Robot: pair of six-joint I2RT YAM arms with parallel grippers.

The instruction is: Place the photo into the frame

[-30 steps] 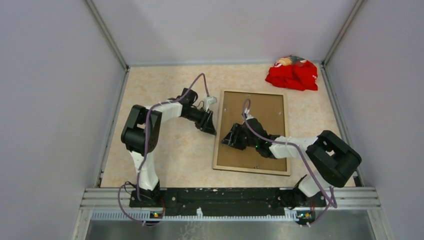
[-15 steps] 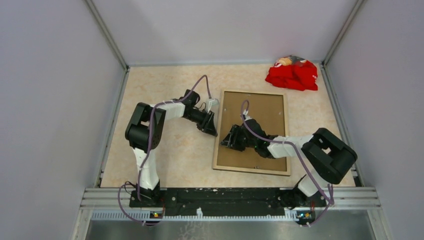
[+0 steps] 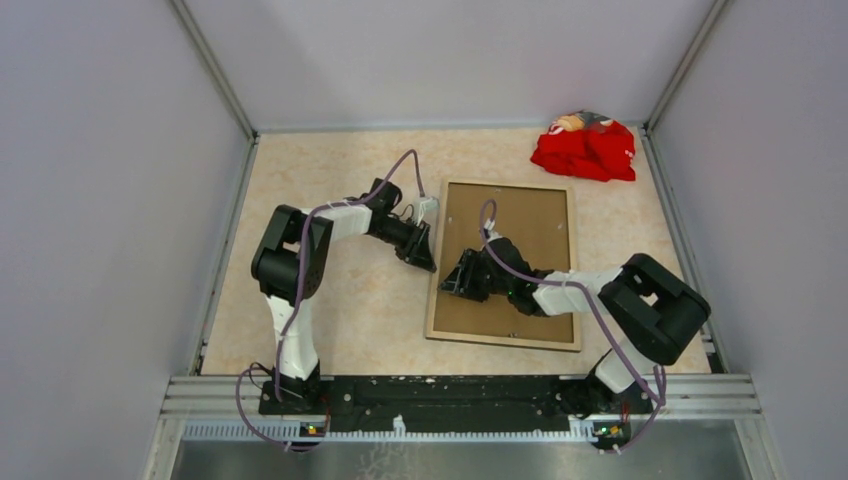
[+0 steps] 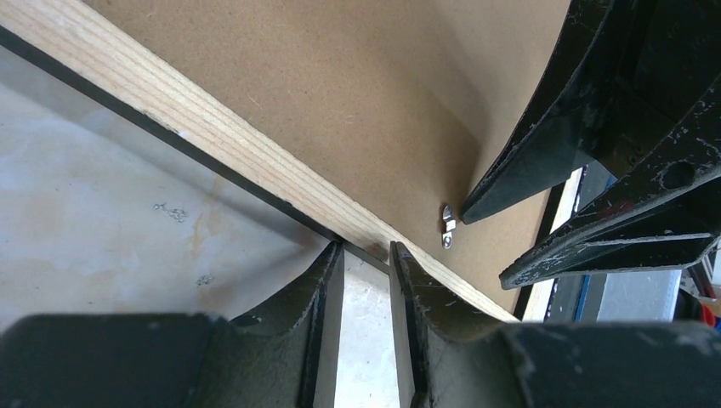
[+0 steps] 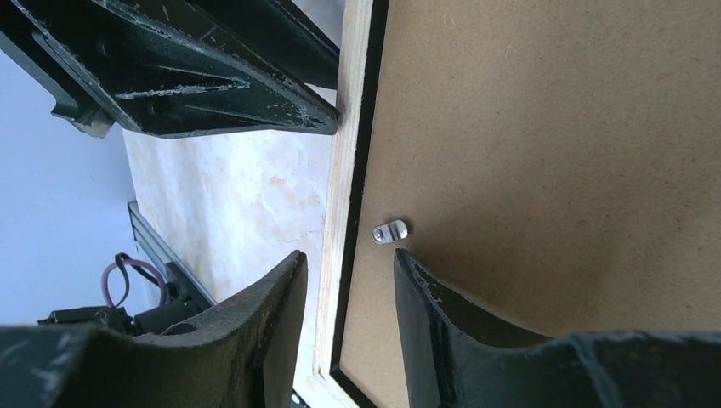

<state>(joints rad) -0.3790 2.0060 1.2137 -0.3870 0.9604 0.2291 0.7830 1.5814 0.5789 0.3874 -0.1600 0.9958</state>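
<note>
left tool (image 4: 367, 248): jaws a bit apart, empty, at the frame (image 4: 212, 127) edge
right tool (image 5: 349, 255): parted, empty, near the turn clip (image 5: 390, 230)
risk: shove sideways and you'll probably skid the frame, missing that clip

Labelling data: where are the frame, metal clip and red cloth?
frame (image 4: 212, 127), left wrist view, on its wooden rail.
metal clip (image 5: 390, 231), right wrist view, its middle.
red cloth (image 3: 585, 148), top view, its centre.

No legible text — no labels anywhere
</note>
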